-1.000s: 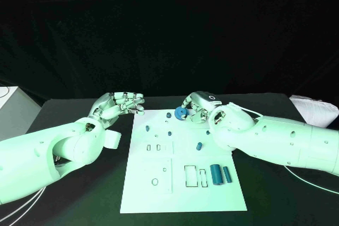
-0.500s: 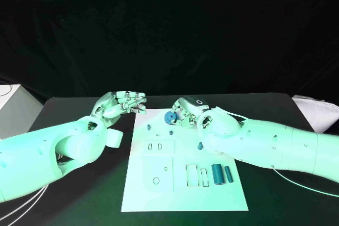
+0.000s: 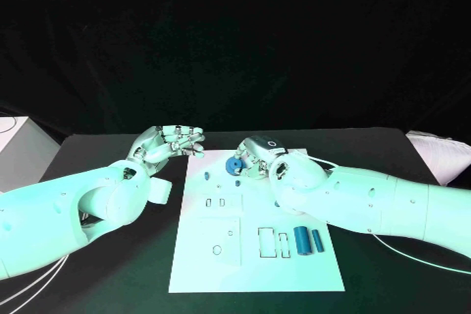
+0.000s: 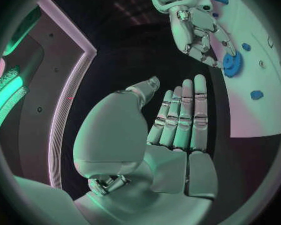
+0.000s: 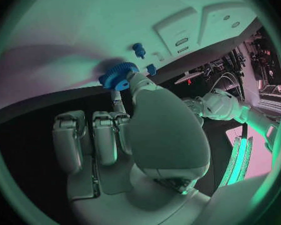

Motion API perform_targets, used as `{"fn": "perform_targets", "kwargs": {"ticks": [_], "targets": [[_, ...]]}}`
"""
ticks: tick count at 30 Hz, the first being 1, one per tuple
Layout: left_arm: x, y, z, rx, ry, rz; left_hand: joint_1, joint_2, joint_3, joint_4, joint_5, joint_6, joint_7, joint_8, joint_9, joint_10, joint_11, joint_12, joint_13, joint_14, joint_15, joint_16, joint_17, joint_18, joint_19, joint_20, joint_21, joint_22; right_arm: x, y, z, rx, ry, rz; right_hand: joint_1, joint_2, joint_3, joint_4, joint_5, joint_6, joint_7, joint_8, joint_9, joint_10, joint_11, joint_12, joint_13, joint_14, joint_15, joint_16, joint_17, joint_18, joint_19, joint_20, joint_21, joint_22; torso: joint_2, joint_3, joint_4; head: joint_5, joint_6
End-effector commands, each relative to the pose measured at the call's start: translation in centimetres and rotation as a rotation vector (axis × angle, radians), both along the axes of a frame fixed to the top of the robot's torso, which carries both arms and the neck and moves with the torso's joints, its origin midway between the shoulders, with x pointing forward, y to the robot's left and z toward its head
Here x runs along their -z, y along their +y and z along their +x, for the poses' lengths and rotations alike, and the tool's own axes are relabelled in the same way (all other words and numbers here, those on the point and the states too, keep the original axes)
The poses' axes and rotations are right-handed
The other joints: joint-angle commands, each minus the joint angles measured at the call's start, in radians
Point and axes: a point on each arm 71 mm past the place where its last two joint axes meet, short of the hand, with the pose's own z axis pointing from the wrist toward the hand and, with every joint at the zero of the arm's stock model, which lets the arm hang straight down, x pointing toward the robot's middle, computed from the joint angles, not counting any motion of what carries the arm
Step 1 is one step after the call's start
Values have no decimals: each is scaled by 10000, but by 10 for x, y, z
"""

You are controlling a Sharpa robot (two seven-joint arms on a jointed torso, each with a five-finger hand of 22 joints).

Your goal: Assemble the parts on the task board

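The right hand (image 3: pixel 257 154) hangs over the far end of the task board (image 3: pixel 253 259) and pinches a blue gear (image 3: pixel 235 166) between its thumb and a finger, while its other fingers are curled in toward the palm. The gear sticks out from the left side of the hand, just above the white surface near the board's far left corner; whether it touches the board cannot be told. In the right wrist view the gear (image 5: pixel 118 75) sits at the fingertips, with a small blue peg (image 5: pixel 139 50) standing on the board close beyond it. The left hand (image 3: pixel 169 143) is over the black table (image 3: pixel 98 150) just left of the board's far corner, holding nothing, its fingers straight and close together. On the near right part of the board lie two blue cylinders (image 3: pixel 308 240) side by side, well apart from both hands.
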Motion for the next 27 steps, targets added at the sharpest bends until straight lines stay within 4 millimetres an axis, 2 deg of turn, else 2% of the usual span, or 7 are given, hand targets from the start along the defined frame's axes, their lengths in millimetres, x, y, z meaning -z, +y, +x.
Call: {"fn": "perform_targets", "kwargs": {"ticks": [1,5,19,23,25,27], "targets": [[-1,-3,0,196,-75,-79,2,85,63,-19,2,52,6,-55,-13,13,37,-32,-13,-92,-9,54,10,24,-76,2,36,9,3,2,1,-115,54,-205,-6,-81,60,-2,-7,207,-187,165,87,1075,-62,64,2628,1000,-41,27,2451,-63,1040,-53,44,2620,-1,-1,14,-12,-43],[-1,-2,0,190,-73,-75,2,85,63,-19,2,52,6,-55,-13,13,37,-32,-13,-92,-9,54,10,24,-76,2,36,9,5,5,2,-114,93,-227,-23,-96,71,0,-15,198,-183,163,85,1075,-59,64,2628,999,-37,26,2446,-65,1045,-51,52,2628,1,5,-8,-11,-55],[-1,-3,0,232,-56,-85,-4,82,75,-28,2,53,9,-56,-14,13,39,-33,-13,-104,-8,64,15,25,-108,5,77,43,9,9,6,-124,271,-260,-267,-228,207,17,-49,32,-111,94,41,1021,1,9,2563,991,24,14,2409,-44,1002,-7,-16,2562,0,5,-6,-1,-59],[-1,-3,0,224,-51,-79,-4,82,75,-28,2,53,9,-56,-14,13,39,-33,-13,-104,-8,64,15,25,-108,5,77,43,10,9,6,-140,394,-220,-580,-392,221,24,-76,-262,0,-53,-38,899,97,-112,2423,984,124,6,2382,-28,968,73,-69,2513,-3,13,-17,10,-71],[-1,-3,0,221,-49,-78,-4,82,75,-28,2,53,9,-56,-14,13,39,-33,-13,-104,-8,64,15,25,-108,5,77,43,10,9,6,-136,439,-199,-922,-509,80,32,-193,-571,92,-216,-116,778,187,-230,2293,984,207,6,2385,-15,939,150,-114,2471,-3,12,-19,8,-72],[-1,-3,0,219,-47,-76,-4,82,75,-28,2,53,9,-56,-14,13,39,-33,-13,-104,-8,64,15,25,-108,5,77,43,10,8,6,-131,480,-172,-1431,-528,-255,37,-166,-786,170,-327,-175,676,256,-327,2189,988,279,11,2400,-3,913,216,-156,2434,-5,10,-21,9,-69]]}}
